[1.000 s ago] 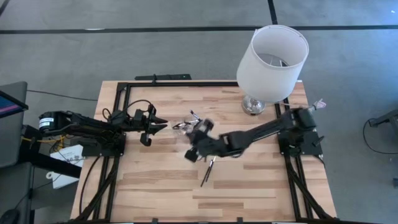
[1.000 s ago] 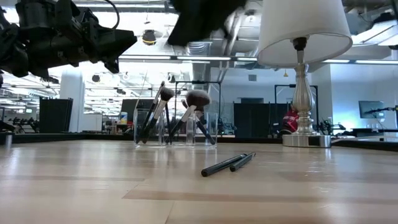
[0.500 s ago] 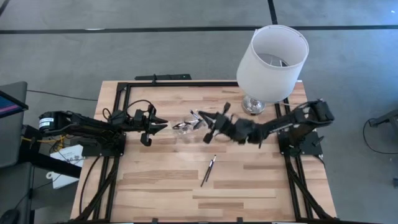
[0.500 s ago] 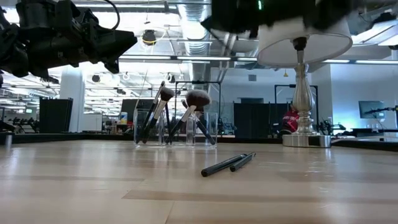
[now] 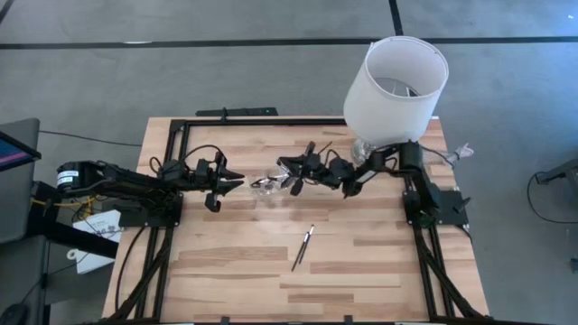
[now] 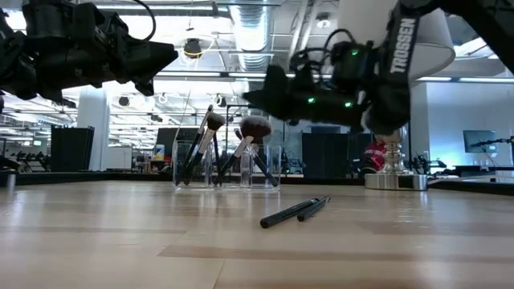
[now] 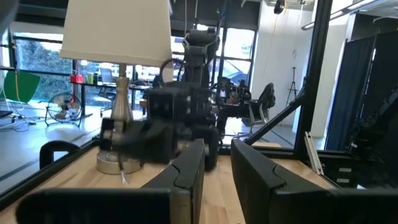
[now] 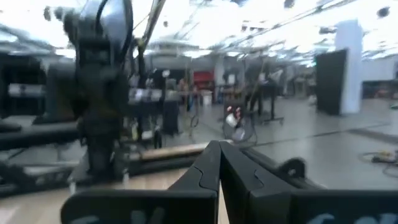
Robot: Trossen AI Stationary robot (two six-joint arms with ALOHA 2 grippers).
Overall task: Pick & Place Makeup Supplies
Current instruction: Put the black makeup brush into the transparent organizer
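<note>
The right gripper (image 5: 291, 168) has swung across over the table (fingers together now) toward the clear holder (image 5: 269, 183).

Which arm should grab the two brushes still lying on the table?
Probably the right. Its hand looks shut and empty, hanging by the clear holder, nearer the brushes than the left hand, which waits at the holder's far side.

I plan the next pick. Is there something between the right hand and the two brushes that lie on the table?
Nothing visible. The right hand hangs above the clear holder. The two brushes lie on open wood nearer the table's front edge. The lamp stands off to the side.
</note>
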